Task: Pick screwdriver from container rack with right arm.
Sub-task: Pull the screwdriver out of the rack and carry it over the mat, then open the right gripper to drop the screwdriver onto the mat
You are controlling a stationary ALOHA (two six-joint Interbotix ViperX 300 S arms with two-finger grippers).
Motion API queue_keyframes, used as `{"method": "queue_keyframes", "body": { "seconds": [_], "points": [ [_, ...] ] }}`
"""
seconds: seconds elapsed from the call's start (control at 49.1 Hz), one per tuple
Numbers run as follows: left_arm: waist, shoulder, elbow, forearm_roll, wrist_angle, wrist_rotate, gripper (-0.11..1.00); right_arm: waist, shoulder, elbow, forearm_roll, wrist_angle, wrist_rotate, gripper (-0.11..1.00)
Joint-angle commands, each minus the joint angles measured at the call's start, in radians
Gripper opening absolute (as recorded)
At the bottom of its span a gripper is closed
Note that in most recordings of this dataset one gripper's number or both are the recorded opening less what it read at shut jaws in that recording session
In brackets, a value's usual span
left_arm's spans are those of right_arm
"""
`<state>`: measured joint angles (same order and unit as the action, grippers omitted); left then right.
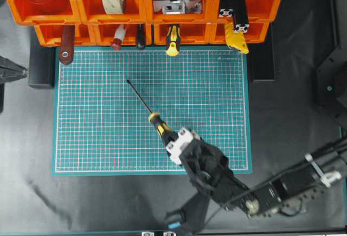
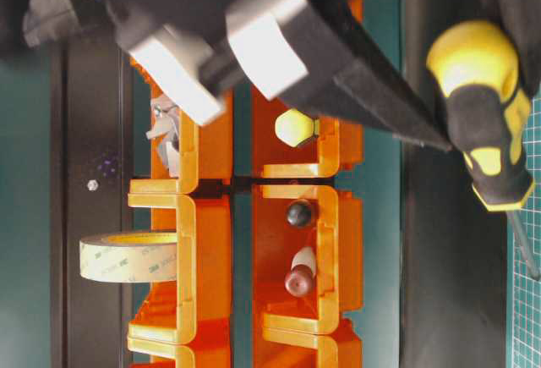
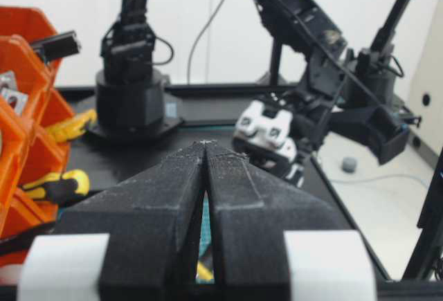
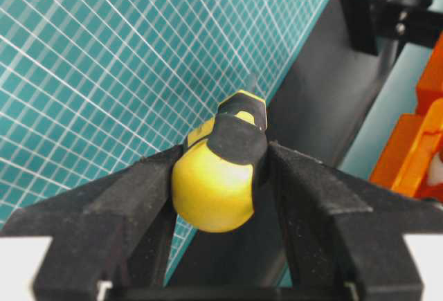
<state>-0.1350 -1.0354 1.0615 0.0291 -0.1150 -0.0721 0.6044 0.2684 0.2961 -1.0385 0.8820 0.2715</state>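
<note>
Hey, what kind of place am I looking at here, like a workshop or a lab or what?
Likely a robotics lab workbench: an orange container rack of tape and hand tools, a green gridded cutting mat, and the right gripper holding a screwdriver.

Screwdriver (image 1: 157, 123): chunky yellow-and-black handle, orange-yellow collar, thin dark shaft. Out of the rack, lying diagonally over the green grid mat, tip toward upper left in the overhead view, handle end clamped between the right arm (image 1: 233, 184) jaws. Container rack (image 1: 87, 13): two rows of joined bright orange bins, along the mat's far edge, well apart from the screwdriver.
</note>
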Motion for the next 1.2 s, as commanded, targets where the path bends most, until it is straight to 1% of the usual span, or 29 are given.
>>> {"method": "queue_keyframes", "body": {
  "seconds": [0.0, 0.183, 0.326, 0.387, 0.509, 0.631, 0.693, 0.815, 0.917, 0.998, 1.039, 1.1, 1.182],
  "points": [
    [-0.003, 0.006, -0.035, 0.003, -0.003, -0.003, 0.00, -0.009, -0.026, 0.000, -0.009, -0.021, 0.002, 0.40],
    [-0.005, 0.011, -0.034, 0.003, -0.003, -0.006, 0.00, -0.023, -0.029, 0.020, -0.005, -0.071, 0.009, 0.40],
    [-0.005, 0.015, -0.032, 0.003, 0.005, -0.035, 0.00, -0.032, -0.028, 0.026, 0.012, -0.114, 0.009, 0.40],
    [-0.005, 0.015, -0.032, 0.003, 0.028, -0.044, 0.00, -0.035, -0.021, 0.031, 0.025, -0.129, 0.008, 0.40],
    [-0.005, 0.015, -0.032, 0.003, 0.081, -0.060, 0.00, -0.035, -0.020, 0.048, 0.028, -0.163, 0.006, 0.40],
    [-0.005, 0.012, -0.032, 0.003, 0.095, -0.069, 0.00, -0.037, -0.018, 0.060, 0.035, -0.179, 0.009, 0.40],
    [-0.005, 0.009, -0.032, 0.003, 0.098, -0.071, 0.00, -0.037, -0.017, 0.061, 0.052, -0.186, 0.009, 0.40],
    [-0.005, 0.005, -0.029, 0.003, 0.101, -0.069, 0.00, -0.037, -0.011, 0.061, 0.103, -0.209, 0.006, 0.40],
    [-0.003, 0.002, -0.028, 0.003, 0.107, -0.069, 0.00, -0.037, -0.008, 0.060, 0.120, -0.229, 0.009, 0.40],
    [-0.005, -0.003, -0.026, 0.003, 0.118, -0.069, 0.00, -0.037, -0.005, 0.058, 0.135, -0.241, 0.012, 0.47],
    [-0.005, -0.003, -0.026, 0.003, 0.124, -0.069, 0.00, -0.037, -0.002, 0.058, 0.150, -0.249, 0.014, 0.53],
    [-0.005, -0.005, -0.025, 0.003, 0.133, -0.069, 0.00, -0.035, 0.000, 0.058, 0.189, -0.256, 0.015, 0.66],
    [-0.005, -0.009, -0.026, 0.003, 0.141, -0.071, 0.00, -0.035, 0.002, 0.064, 0.235, -0.264, 0.020, 0.76]
  ]
}}
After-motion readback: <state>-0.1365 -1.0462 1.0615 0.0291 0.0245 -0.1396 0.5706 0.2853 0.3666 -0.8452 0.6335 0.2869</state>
